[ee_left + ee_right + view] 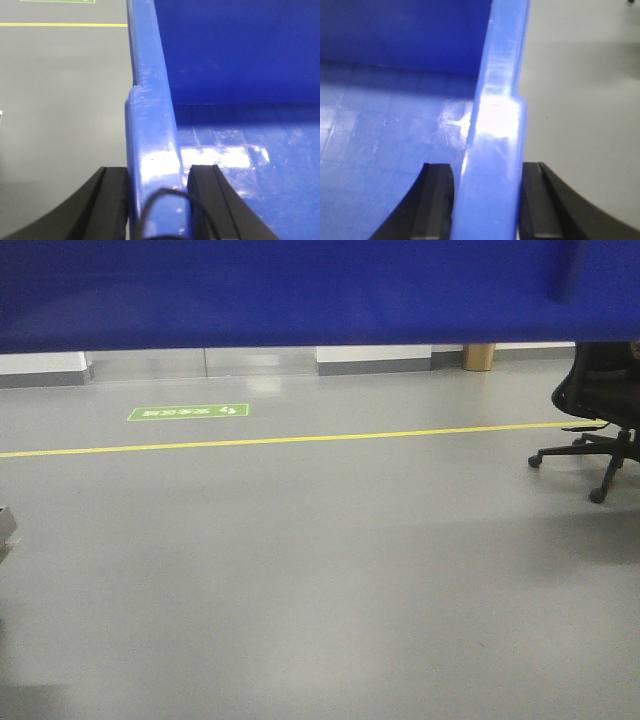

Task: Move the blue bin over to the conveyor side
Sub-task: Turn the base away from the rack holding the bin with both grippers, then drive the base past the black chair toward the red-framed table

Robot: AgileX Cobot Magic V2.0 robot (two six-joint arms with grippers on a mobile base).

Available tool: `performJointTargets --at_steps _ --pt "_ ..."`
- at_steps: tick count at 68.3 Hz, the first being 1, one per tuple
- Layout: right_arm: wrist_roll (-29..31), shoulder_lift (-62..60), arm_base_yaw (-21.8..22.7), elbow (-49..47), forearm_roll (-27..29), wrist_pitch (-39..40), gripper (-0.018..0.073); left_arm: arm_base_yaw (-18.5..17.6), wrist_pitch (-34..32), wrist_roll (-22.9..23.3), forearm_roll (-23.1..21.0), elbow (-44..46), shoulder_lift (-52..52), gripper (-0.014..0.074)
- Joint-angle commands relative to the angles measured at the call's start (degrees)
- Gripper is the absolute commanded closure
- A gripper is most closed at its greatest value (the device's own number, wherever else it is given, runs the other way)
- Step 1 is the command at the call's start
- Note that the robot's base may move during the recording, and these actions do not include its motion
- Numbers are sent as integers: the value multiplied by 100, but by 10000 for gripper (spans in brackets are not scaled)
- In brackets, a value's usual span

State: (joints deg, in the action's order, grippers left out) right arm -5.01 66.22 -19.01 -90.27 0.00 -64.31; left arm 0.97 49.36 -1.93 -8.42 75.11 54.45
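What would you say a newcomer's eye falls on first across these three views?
The glossy blue bin dominates: it spans the top of the front view, and in the wrist views the left gripper and right gripper are shut on its walls. Next come the yellow line across the grey floor, a green floor sign beyond it, and a black office chair at right.

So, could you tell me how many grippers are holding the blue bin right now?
2. The left gripper clamps the left wall rim of the blue bin; the right gripper clamps the right wall rim.
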Motion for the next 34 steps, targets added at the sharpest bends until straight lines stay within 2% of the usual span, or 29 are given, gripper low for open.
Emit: performJointTargets --at_steps 1,34 --pt "126 -131 -8 -88 0 608 638 -24 -667 -103 -173 99 -123 596" --pt "126 -131 -8 -88 0 608 638 -24 -667 -103 -173 99 -123 596"
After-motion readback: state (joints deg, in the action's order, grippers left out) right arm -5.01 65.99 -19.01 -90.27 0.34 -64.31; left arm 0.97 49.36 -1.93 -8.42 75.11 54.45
